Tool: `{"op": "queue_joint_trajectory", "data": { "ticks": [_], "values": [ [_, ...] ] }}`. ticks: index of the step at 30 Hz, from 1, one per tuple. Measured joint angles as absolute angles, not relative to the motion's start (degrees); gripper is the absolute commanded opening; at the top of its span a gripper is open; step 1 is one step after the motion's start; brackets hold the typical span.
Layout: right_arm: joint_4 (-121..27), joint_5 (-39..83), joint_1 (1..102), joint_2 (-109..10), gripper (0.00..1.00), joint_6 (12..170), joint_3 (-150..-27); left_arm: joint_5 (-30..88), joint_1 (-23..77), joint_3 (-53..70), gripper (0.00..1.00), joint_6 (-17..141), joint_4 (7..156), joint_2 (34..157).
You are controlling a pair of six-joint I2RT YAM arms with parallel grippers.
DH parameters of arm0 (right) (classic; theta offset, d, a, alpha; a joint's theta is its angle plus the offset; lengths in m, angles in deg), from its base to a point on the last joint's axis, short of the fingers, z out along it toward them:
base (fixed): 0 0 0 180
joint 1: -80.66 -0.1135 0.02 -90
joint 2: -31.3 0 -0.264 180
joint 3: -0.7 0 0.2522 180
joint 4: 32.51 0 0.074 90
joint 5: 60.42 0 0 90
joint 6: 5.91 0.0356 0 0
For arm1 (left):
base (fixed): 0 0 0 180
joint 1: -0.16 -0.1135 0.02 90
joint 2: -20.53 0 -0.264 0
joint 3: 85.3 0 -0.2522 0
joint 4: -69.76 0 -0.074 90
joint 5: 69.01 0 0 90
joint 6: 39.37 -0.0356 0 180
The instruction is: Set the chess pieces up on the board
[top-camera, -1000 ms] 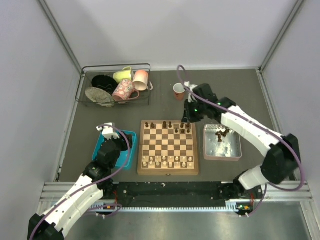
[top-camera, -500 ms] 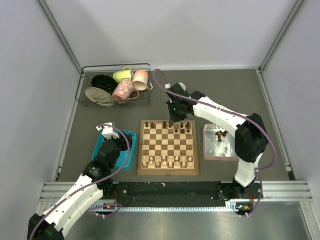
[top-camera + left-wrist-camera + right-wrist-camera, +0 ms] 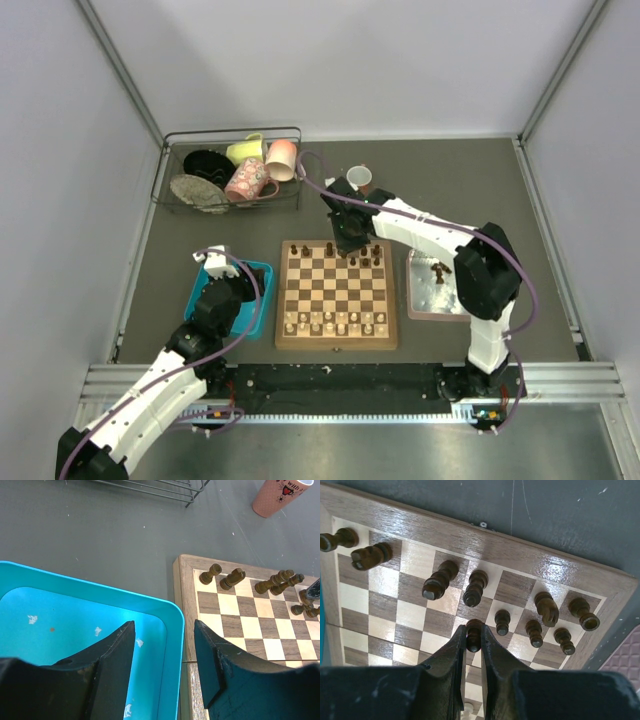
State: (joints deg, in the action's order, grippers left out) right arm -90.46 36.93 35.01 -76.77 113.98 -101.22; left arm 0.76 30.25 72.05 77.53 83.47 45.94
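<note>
The board point(image 3: 281, 296) lies mid-table. Several dark chess pieces point(image 3: 330, 248) stand along its far rows and pale chessmen point(image 3: 335, 322) along its near rows. My right gripper point(image 3: 350, 245) hovers over the far rows, shut on a dark pawn point(image 3: 473, 634). In the right wrist view the pawn hangs above the second row, beside three standing pawns point(image 3: 502, 621). More dark pieces point(image 3: 438, 268) lie in the grey tray point(image 3: 445, 305). My left gripper point(image 3: 164, 635) stands open and empty over the right rim of the blue tray point(image 3: 172, 630), next to the board's left frame point(image 3: 183, 605).
A wire basket point(image 3: 235, 170) holding mugs and dishes sits at the back left. A pink cup point(image 3: 358, 178) stands behind the board, close to the right arm's wrist. The grey tray lies right of the board and the blue tray point(image 3: 262, 268) left of it.
The right arm moved slightly left and down above the board's far rows, gripper shut throughout. The left arm has not moved.
</note>
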Motion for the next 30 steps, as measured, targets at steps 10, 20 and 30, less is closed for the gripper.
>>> {"op": "queue_joint_trajectory", "data": {
  "ticks": [10,20,30],
  "values": [
    [-90.2,37.3,34.3,-78.7,0.03,114.8,-101.2,0.8,30.2,72.1,0.56,77.5,83.5,45.9],
    [-89.1,37.5,34.2,-78.7,0.05,115.7,-100.8,0.8,30.2,72.1,0.56,77.5,83.5,45.9],
    [-88.6,38.2,34.2,-79.4,0.06,115.9,-100.0,0.8,30.2,72.1,0.56,77.5,83.5,45.9]
  ]
}}
